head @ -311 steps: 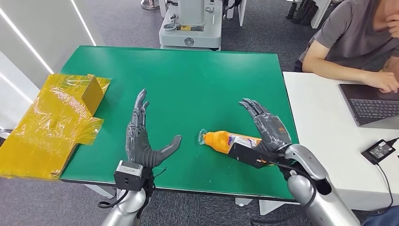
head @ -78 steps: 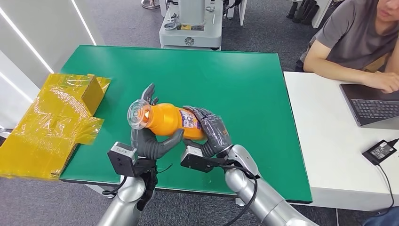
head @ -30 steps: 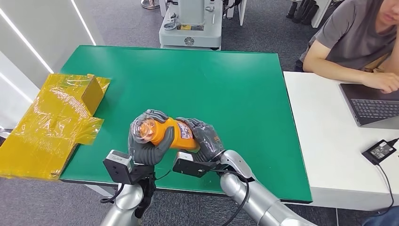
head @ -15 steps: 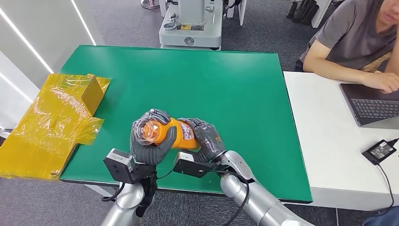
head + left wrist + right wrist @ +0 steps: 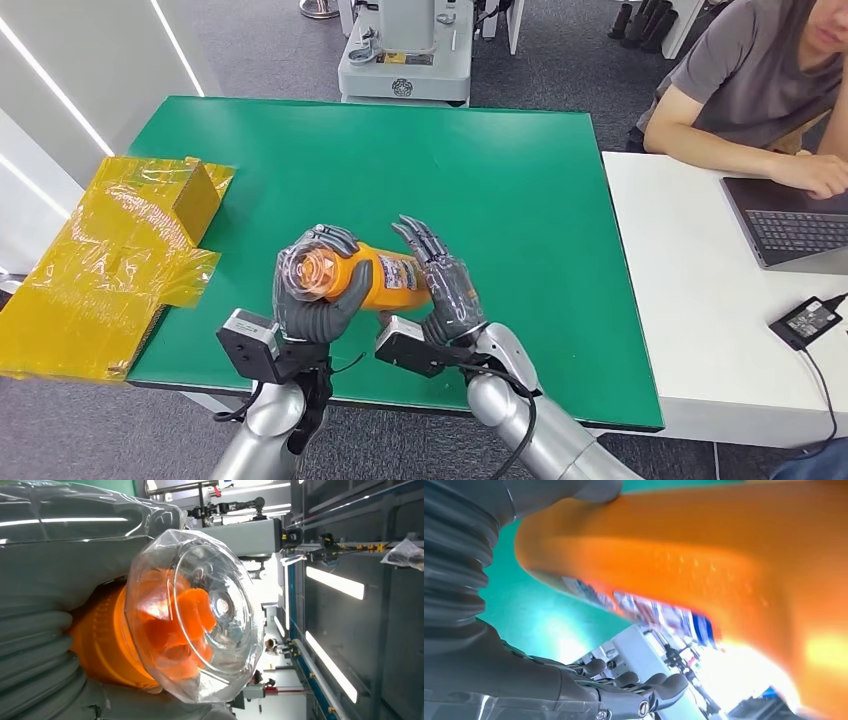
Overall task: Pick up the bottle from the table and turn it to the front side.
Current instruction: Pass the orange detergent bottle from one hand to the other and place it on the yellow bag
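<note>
Above the near edge of the green surface [image 5: 480,160], the orange plastic bottle with the clear faceted cap [image 5: 352,276] hangs lifted off the top, lying roughly level with its cap toward the robot's left. Farthest left, a crumpled sheet of yellow film over a cardboard box [image 5: 120,250] overhangs the surface's left edge, untouched by either arm. Next comes the left robot hand [image 5: 312,290], its fingers wrapped tight round the bottle's shoulder just behind the cap; the left wrist view shows that cap [image 5: 200,615] close up, with the orange nozzle inside it. The change is to the right of the bottle: half a second ago the right robot hand [image 5: 440,285] was still closed round the labelled body, and now its fingers have straightened and spread, so it holds nothing and only lies alongside the base end, while the left hand alone carries the bottle. That reads as a hand-over partway through the turn, probably freeing the right hand to re-grip. A white, blue and red label [image 5: 403,272] faces upward, its print too small and blurred to read. Farther right, a person sits at a laptop on a white table.
</note>
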